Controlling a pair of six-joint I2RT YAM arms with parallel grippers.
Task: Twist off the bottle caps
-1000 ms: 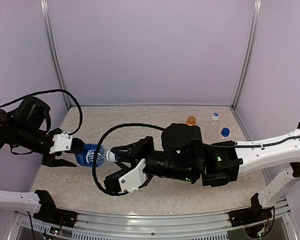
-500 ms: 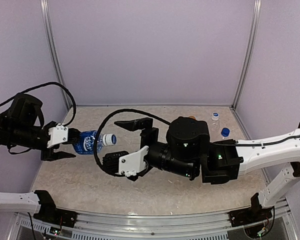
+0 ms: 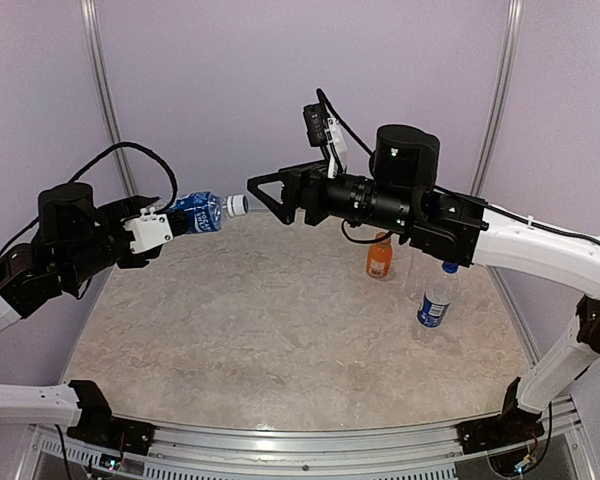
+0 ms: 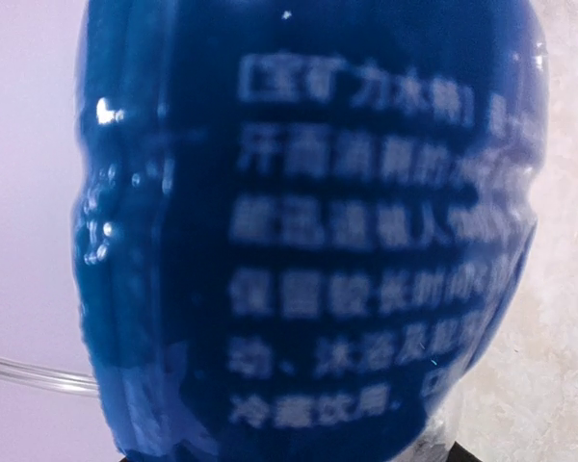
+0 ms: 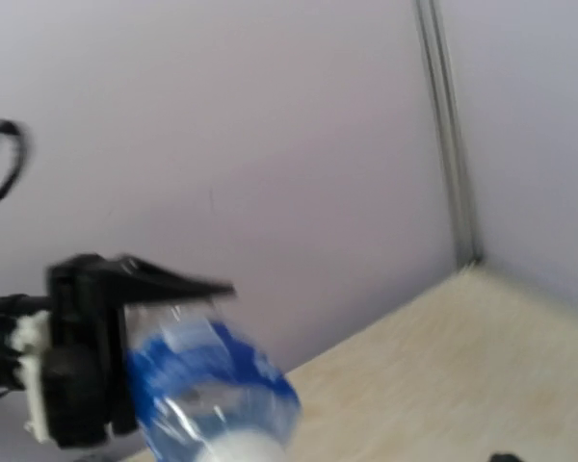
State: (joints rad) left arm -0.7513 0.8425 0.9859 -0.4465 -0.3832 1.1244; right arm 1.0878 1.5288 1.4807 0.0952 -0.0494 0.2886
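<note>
My left gripper [image 3: 178, 219] is shut on a clear bottle with a blue label [image 3: 196, 212], holding it high above the table and nearly level, its white cap [image 3: 237, 205] pointing right. That label [image 4: 308, 231] fills the left wrist view. My right gripper [image 3: 263, 197] stands open just right of the cap, apart from it. In the right wrist view the held bottle [image 5: 212, 385] and cap [image 5: 241, 448] are blurred at the lower edge; my left gripper's fingers show there. A short orange bottle [image 3: 380, 258] and a blue-capped labelled bottle [image 3: 435, 298] stand at the right.
The pale marbled table [image 3: 260, 340] is closed in by lilac walls with metal posts [image 3: 496, 110]. A faint clear bottle [image 3: 412, 275] stands between the orange one and the labelled one. The left arm's black cable [image 3: 120, 155] loops above it.
The right gripper let go of the cap and opened. Both arms rose higher above the table, the left carrying the bottle up, the right swinging up and to the right.
</note>
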